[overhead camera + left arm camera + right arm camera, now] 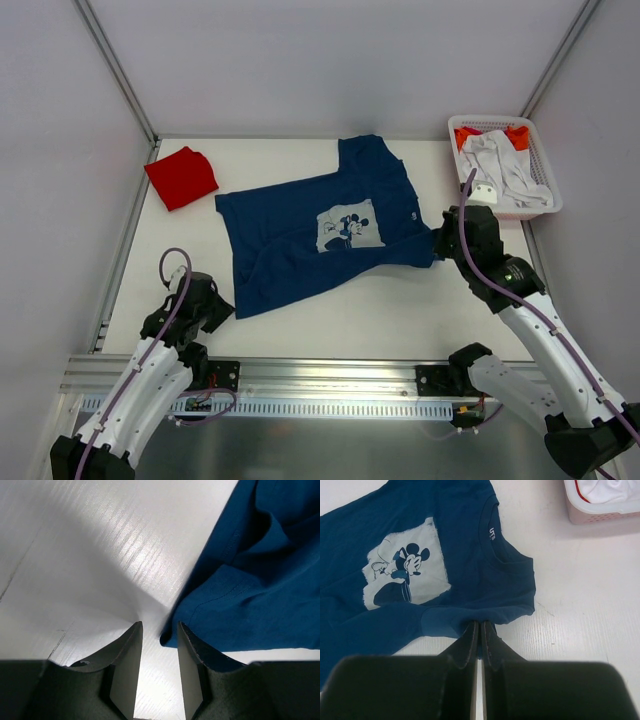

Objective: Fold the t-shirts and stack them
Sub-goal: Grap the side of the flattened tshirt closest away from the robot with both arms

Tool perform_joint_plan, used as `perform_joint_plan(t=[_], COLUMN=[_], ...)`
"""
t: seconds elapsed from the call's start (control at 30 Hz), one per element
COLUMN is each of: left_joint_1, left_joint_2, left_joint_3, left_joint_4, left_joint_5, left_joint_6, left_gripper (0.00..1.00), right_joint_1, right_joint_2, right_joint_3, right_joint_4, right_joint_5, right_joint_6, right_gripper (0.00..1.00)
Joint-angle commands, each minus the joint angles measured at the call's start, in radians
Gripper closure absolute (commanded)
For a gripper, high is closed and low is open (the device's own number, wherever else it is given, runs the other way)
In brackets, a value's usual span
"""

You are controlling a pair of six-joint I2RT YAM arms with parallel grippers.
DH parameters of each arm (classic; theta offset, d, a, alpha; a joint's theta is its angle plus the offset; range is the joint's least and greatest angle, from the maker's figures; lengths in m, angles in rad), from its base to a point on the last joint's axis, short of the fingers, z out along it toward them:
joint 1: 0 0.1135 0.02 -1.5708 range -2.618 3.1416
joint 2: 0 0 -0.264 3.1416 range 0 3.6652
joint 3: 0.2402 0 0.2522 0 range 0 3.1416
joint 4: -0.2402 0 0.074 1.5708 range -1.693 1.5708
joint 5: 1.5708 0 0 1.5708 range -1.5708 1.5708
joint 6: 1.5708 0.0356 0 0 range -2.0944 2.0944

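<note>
The navy t-shirt [310, 230] with a pale cartoon print lies spread and rumpled mid-table. It also shows in the right wrist view [420, 555] and the left wrist view [260, 580]. My right gripper [480, 625] is shut on the navy shirt's near sleeve edge; it shows in the top view [440, 238] at the shirt's right side. My left gripper [159, 630] is open at the shirt's lower left corner, which lies just at its fingertips; it shows in the top view [222, 312]. The red t-shirt [181, 177] lies folded at the back left.
A white slatted basket [540, 205] with white and orange cloth stands at the back right, and shows in the right wrist view [600, 510]. Metal frame rails run along the table's left and near edges.
</note>
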Motion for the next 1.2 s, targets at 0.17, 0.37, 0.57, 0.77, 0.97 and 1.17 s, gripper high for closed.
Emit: perform_joint_plan(t=[0.17, 0.37, 0.57, 0.77, 0.97, 1.17], left_joint_1=[-0.027, -0.033, -0.046, -0.066, -0.086, -0.089], left_joint_2=[-0.046, -0.048, 0.007, 0.018, 0.006, 0.009], left_joint_3=[-0.014, -0.024, -0.037, -0.065, -0.082, -0.035], left_joint_4=[0.021, 0.064, 0.116, 0.151, 0.164, 0.164], left_joint_5=[-0.005, 0.026, 0.053, 0.067, 0.075, 0.069], left_joint_6=[-0.019, -0.019, -0.019, -0.041, -0.061, -0.045], left_gripper=[0.66, 0.66, 0.67, 0.70, 0.83, 1.00], right_joint_1=[-0.011, -0.010, -0.014, -0.017, -0.020, -0.020], right_joint_2=[-0.014, -0.017, -0.020, -0.023, -0.021, -0.024], right_joint_3=[-0.016, -0.014, -0.011, -0.017, -0.017, -0.019], right_joint_4=[0.046, 0.046, 0.046, 0.046, 0.046, 0.045], right_joint_5=[-0.020, -0.023, -0.026, -0.026, -0.032, -0.032], right_joint_6=[0.009, 0.010, 0.010, 0.010, 0.012, 0.013], right_gripper=[1.00, 1.00, 1.00, 1.00, 1.00, 1.00])
